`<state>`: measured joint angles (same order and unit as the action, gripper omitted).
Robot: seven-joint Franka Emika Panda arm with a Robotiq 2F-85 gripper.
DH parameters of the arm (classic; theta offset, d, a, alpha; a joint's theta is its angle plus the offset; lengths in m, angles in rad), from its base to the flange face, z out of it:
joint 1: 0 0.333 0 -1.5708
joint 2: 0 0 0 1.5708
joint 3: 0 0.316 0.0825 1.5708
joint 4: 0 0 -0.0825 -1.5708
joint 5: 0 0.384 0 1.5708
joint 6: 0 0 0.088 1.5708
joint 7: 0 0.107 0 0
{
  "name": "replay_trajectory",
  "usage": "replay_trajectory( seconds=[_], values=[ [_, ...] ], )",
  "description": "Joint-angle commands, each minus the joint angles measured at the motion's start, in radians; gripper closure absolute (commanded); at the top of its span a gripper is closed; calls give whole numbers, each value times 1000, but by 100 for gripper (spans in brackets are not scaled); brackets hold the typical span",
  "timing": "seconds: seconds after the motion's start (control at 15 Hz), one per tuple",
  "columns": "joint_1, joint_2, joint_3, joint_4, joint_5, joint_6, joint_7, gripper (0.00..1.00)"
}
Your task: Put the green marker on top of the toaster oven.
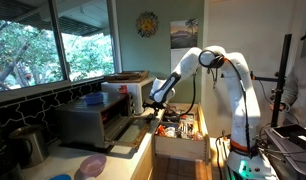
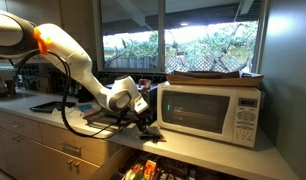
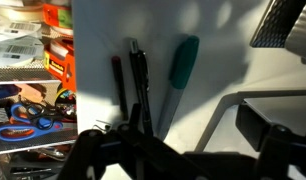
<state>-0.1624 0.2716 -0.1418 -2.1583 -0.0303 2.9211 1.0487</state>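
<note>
Pincer sits low over the table, jaws spread wide, gripping nothing. In the wrist view its dark fingers fill the lower edge.

Just ahead of them the green marker lies flat on the white top. It is beside two dark pens, all three roughly lengthwise to the camera. The marker leans a little away from the pens at its capped end and is clearly apart from them there. The lower ends run into the pincer's shadow, so I cannot tell whether they touch there. No finger visibly touches the marker.

An open drawer at the left of the wrist view is packed with small mixed items.

In both exterior views the arm reaches down, with the pincer at the table edge just in front of the white microwave. A flat brown board lies on the microwave.

In an exterior view the toaster oven stands next to the microwave, on the side toward the arm's base, with its front door dropped open. The marker is on the table by the pincer, not on the toaster oven.
</note>
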Motion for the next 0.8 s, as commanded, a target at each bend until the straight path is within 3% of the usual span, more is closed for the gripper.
replay_trajectory(
  seconds=[0.0,0.13,0.27,0.33,0.6,0.67,0.73],
  values=[
    [34,78,-33,69,-20,10,71,35],
    [44,96,-40,91,-18,-9,82,46],
    [54,112,-48,108,-19,-30,93,50],
    [91,120,-82,116,33,-42,55,52],
    [128,134,-123,133,32,-107,66,42],
    [132,137,-128,138,32,-122,66,45],
    [135,139,-131,142,31,-130,68,65]
  ],
)
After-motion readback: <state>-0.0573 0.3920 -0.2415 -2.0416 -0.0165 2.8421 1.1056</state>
